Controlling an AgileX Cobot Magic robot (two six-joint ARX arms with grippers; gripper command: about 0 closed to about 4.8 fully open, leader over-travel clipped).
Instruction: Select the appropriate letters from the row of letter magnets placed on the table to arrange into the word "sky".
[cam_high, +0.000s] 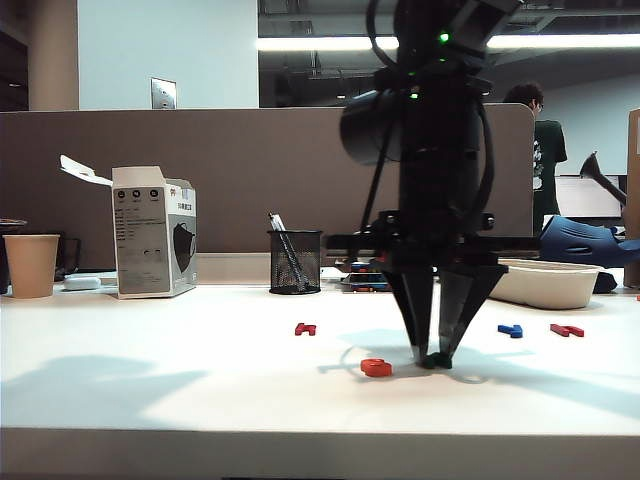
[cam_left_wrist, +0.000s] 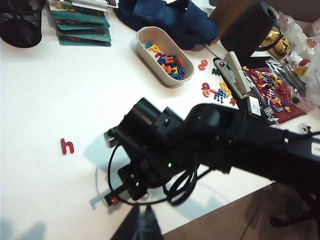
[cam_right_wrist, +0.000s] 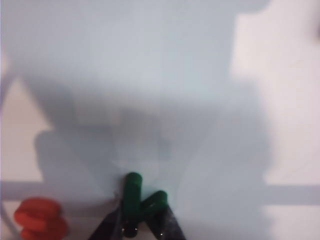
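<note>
My right gripper (cam_high: 432, 356) points down at the white table (cam_high: 200, 380), shut on the dark green letter (cam_right_wrist: 141, 199), whose dark shape (cam_high: 438, 361) shows at the fingertips right at the table top. The rounded orange-red letter (cam_high: 376, 367) lies just left of it, close beside the fingers in the right wrist view (cam_right_wrist: 40, 220). Back in the row lie a dark red letter (cam_high: 305, 328), a dark blue one (cam_high: 510, 330) and a red one (cam_high: 566, 330). My left gripper (cam_left_wrist: 141, 225) hangs high over the table's near edge, fingers together, holding nothing.
A mesh pen cup (cam_high: 295, 262), a white carton (cam_high: 155, 232) and a paper cup (cam_high: 31, 265) stand along the back. An oval tray (cam_left_wrist: 145, 47) with several spare letters sits back right, by a stapler (cam_left_wrist: 239, 75). The right arm (cam_left_wrist: 210, 145) crosses the left wrist view.
</note>
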